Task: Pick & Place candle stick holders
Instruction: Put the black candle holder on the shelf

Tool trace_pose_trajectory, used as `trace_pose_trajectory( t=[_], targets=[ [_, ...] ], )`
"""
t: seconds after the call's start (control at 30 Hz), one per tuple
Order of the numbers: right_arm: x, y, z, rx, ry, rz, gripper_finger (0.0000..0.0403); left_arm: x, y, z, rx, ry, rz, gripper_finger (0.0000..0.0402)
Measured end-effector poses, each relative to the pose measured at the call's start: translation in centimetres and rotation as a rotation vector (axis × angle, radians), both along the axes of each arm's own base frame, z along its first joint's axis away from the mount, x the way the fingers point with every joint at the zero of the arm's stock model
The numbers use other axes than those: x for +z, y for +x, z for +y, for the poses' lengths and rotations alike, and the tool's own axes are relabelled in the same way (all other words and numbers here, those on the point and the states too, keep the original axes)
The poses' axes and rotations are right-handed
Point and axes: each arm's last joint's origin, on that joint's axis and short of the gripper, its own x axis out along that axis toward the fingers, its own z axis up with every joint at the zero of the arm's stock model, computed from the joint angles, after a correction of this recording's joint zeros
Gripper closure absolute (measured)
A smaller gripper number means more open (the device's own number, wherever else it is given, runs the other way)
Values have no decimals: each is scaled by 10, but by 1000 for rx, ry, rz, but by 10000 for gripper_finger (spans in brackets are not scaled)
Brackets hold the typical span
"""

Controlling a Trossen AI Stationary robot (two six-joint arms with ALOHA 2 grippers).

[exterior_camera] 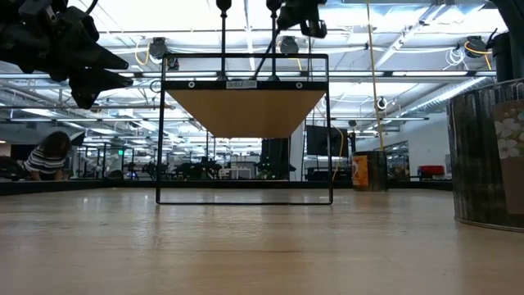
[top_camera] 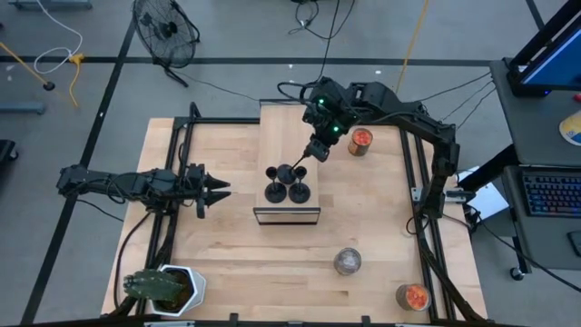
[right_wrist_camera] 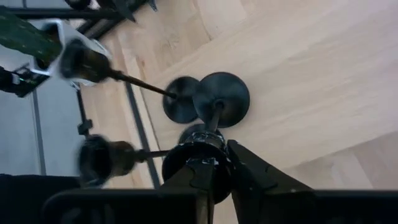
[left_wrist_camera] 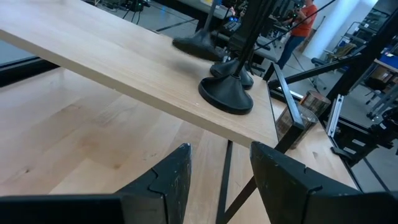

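Gripping a candle stick holder at its top — right gripper hiding the cup, left gripper parted, empty

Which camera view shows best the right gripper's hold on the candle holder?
The right wrist view: the right gripper is closed around the top of a candle stick holder on the raised shelf. The high view shows this small; the low view shows stems, the lower parts of two cups and the gripper's fingers at the slanted holder; the left wrist view shows only bases and stems.
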Motion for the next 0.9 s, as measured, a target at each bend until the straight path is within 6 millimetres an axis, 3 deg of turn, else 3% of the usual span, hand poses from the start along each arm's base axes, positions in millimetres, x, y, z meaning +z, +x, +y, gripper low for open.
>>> trace_pose_trajectory(
  t=[0.23, 0.9],
  targets=[
    [-13, 5, -2, 10, 6, 18, 376, 0, 0, 0, 0, 0, 0, 231],
    [-8, 7, -3, -1, -11, -41, 376, 0, 0, 0, -8, 40, 4, 231]
  ],
)
